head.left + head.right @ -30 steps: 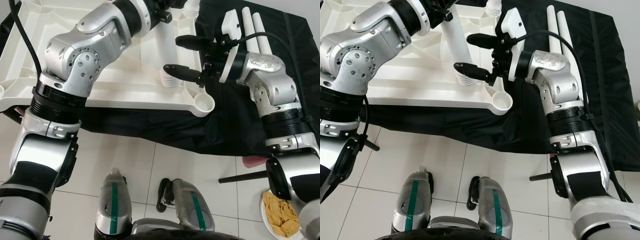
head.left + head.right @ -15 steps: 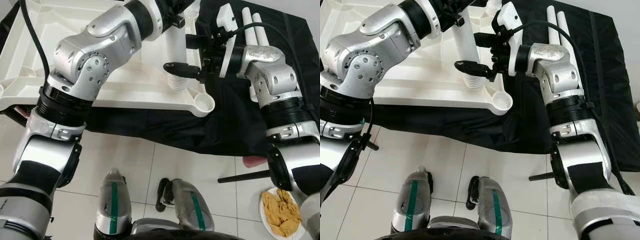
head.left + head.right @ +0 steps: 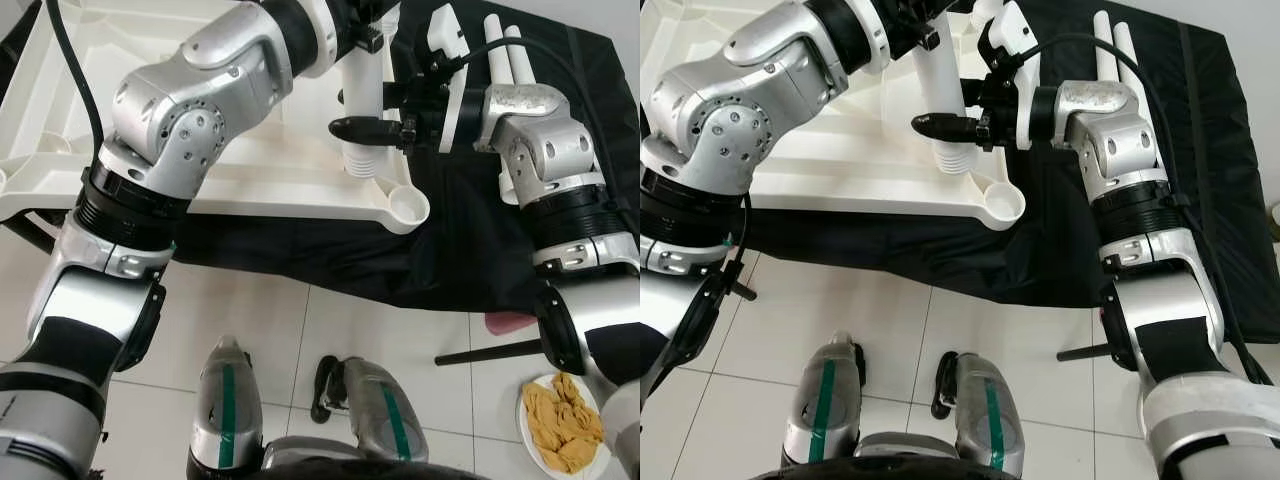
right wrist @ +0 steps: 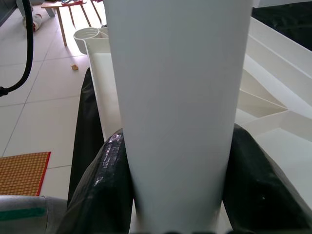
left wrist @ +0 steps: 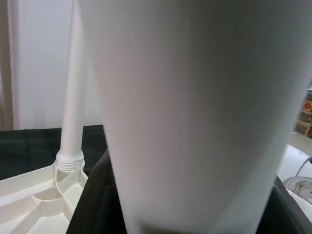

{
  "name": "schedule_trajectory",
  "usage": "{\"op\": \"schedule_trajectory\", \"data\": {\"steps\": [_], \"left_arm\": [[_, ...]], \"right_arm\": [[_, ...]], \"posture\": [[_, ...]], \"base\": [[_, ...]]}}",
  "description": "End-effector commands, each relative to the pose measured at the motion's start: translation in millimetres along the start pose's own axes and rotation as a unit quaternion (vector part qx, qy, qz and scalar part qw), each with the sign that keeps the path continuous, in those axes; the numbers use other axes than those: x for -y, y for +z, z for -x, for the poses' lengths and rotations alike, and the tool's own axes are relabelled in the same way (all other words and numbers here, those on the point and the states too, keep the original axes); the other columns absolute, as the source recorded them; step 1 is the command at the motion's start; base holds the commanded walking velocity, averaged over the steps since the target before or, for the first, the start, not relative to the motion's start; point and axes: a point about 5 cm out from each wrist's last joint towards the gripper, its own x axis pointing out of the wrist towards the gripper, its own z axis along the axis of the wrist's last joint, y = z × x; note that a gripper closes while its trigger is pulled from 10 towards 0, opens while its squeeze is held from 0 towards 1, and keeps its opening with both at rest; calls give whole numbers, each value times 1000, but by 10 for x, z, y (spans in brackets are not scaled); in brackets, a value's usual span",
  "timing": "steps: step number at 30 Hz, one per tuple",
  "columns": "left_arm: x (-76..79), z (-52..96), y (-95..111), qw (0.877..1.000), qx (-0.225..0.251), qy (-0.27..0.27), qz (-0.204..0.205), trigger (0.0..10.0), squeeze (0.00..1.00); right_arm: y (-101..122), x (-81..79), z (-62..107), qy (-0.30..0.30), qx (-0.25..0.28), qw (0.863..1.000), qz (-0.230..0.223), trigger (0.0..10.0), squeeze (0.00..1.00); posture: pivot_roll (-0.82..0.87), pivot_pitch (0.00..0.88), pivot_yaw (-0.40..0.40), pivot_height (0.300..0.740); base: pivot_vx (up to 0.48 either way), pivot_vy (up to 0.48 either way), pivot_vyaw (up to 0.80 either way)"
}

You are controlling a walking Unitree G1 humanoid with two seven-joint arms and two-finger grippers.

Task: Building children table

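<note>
The white tabletop [image 3: 262,172] lies upside down on a black cloth [image 3: 470,250]. A white table leg [image 3: 362,85] stands upright on it, its ribbed threaded end [image 3: 360,163] resting just beside the round corner socket [image 3: 408,207]. My left gripper [image 3: 358,20] is shut on the leg's upper part. Lower down, my right gripper [image 3: 348,112] is shut on the same leg, one black finger on each side [image 4: 102,185]. Another leg [image 5: 73,97] stands in the far corner socket. Two spare legs [image 3: 505,50] lie on the cloth.
White tile floor lies in front of the cloth, with my feet [image 3: 300,410] on it. A basin of yellow cloth [image 3: 560,430] and a black rod [image 3: 490,352] lie at the right. An orange mat [image 4: 22,170] lies farther off.
The leg has shifted to the right, closer to the corner socket. My right gripper's fingers, spread apart before, have closed around the leg.
</note>
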Motion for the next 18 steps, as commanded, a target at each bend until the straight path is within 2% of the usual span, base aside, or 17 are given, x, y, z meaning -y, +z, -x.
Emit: {"op": "schedule_trajectory", "data": {"steps": [1, 9, 10, 12, 16, 18], "left_arm": [[332, 5, 100, 973, 15, -227, -24, 10000, 0], [371, 4, 70, 971, 5, -236, -33, 10000, 0], [369, 12, 71, 972, 9, -237, -13, 10000, 1000], [375, 37, 80, 970, 13, -244, 13, 10000, 1000], [376, 49, 78, 970, 14, -244, 19, 10000, 1000], [346, 49, 76, 973, 16, -230, 29, 10000, 1000]], "right_arm": [[-6, 16, 17, 6, -17, 1000, 0, 0, 0], [-2, 29, 18, -2, -11, 1000, -1, 0, 0], [3, 39, 12, -12, -6, 1000, -3, 10000, 0], [11, 58, -1, -32, 12, 999, -16, 10000, 0], [5, 78, -9, -54, 30, 998, -34, 10000, 0], [-33, 107, -16, -91, 48, 993, -54, 10000, 0]], "posture": [[117, 35, -114, 740], [116, 36, -112, 740], [116, 37, -112, 740], [116, 38, -110, 740], [120, 37, -112, 740], [122, 38, -114, 740]], "base": [[0, 0, 0], [0, 0, 0], [0, 0, 0], [0, 0, 0], [0, 0, 0], [0, 0, 0]]}}
